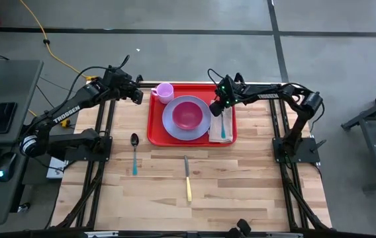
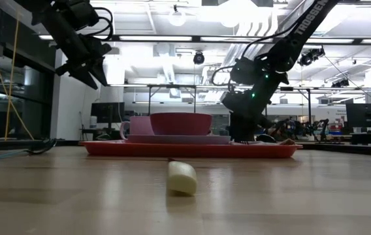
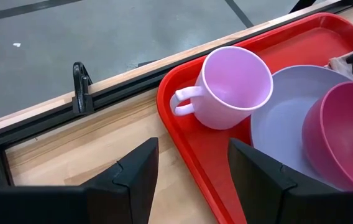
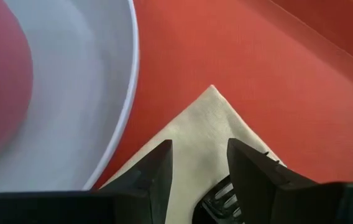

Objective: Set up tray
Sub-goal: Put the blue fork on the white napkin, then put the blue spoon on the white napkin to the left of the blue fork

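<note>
Red tray (image 1: 155,129) sits upper centre on the counter (image 1: 241,192), right tool (image 1: 220,106) over its napkin (image 1: 217,134). Left wrist: left tool (image 3: 192,171) released beside the mug (image 3: 235,87). Right wrist: fingers parted above the fork (image 4: 223,199); retreat straight upward, avoiding snagging cloth.

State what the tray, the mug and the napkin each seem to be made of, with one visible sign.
Tray: likely plastic, glossy red, with a moulded rounded rim. Mug: probably matte plastic, an even lilac colour. Napkin: cloth or textured paper, showing a fine weave-like grain.
</note>
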Tool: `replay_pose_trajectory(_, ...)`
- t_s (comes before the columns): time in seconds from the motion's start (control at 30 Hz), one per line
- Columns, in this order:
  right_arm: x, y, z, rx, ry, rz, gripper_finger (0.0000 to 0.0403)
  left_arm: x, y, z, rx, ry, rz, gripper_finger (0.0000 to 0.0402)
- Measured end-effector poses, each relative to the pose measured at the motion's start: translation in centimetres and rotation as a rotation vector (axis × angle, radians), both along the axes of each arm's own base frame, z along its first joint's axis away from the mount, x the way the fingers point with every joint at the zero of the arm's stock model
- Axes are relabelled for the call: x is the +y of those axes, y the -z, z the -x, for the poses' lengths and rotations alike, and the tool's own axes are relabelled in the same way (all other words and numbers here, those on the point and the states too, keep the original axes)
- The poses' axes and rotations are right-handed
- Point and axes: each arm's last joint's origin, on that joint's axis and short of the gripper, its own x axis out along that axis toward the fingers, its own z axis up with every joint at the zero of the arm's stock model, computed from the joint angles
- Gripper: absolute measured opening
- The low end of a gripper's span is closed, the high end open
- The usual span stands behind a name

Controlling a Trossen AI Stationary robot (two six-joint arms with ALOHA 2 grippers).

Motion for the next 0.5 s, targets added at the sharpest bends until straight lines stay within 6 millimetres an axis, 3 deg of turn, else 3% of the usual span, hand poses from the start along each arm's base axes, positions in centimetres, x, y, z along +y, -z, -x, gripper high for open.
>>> replay_pose_trajectory(0.23, 0.0, -1.3, -0.9, 0.004, -0.036, -0.007, 0.0134, 0.0, 0.0, 0.0, -0.002, 0.000, -0.002, 0.0221)
replay_pose_trajectory(0.5, 0.0, -6.4, -3.5, 0.054, -0.127, 0.086, 0.0134, 0.0, 0.0, 0.0, -0.004, -0.002, -0.001, 0.0221)
